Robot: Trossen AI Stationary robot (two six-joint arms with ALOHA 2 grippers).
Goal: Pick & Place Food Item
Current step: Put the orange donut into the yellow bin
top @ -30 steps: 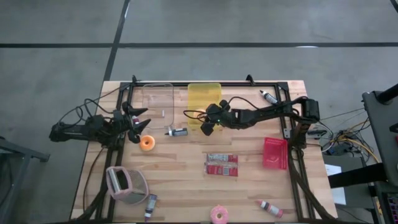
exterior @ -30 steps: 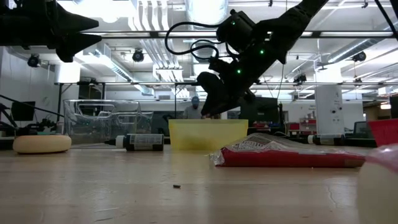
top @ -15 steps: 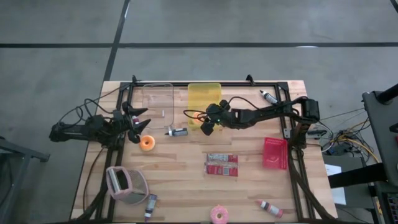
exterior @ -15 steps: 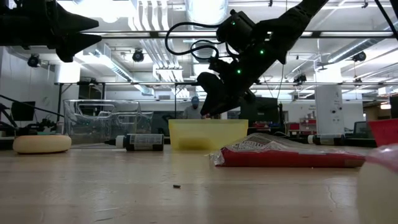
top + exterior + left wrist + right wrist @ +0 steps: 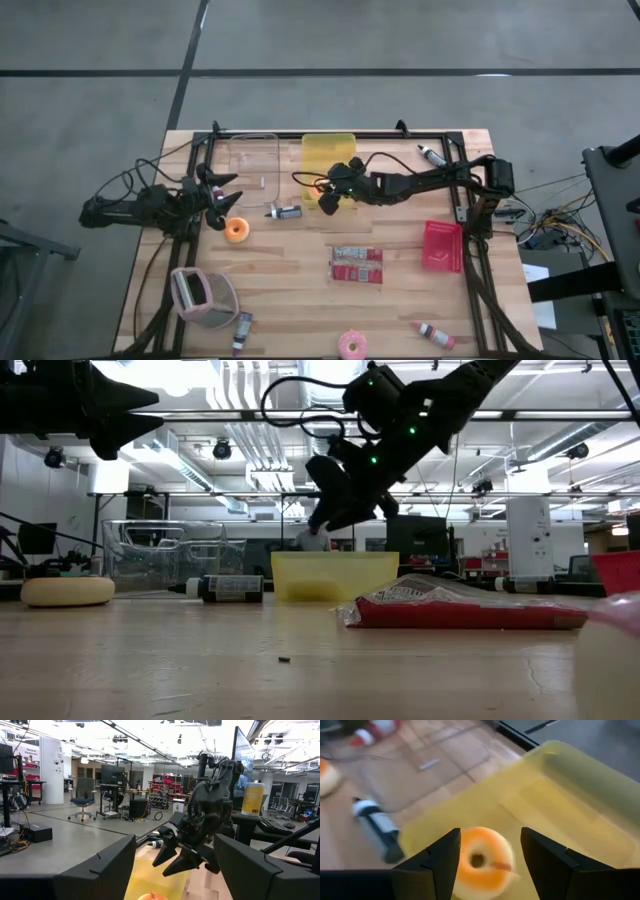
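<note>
Over yellow bin (image 5: pixel 328 160): right gripper (image 5: pixel 327 199), fingers spread.
Donut (image 5: pixel 481 860): lies in bin.
Advice: lift straight up, clear the rim.
Left gripper (image 5: pixel 222 197): idle, fingers spread.

An orange-glazed donut (image 5: pixel 483 861) with a small hole lies in the yellow bin (image 5: pixel 560 815), near the bin's front wall, its ring face turned up. The bin (image 5: pixel 328 158) is a translucent yellow rectangular tray sitting at the far middle of the table. A second orange donut (image 5: pixel 237 229) lies flat on the wood to the bin's left
</note>
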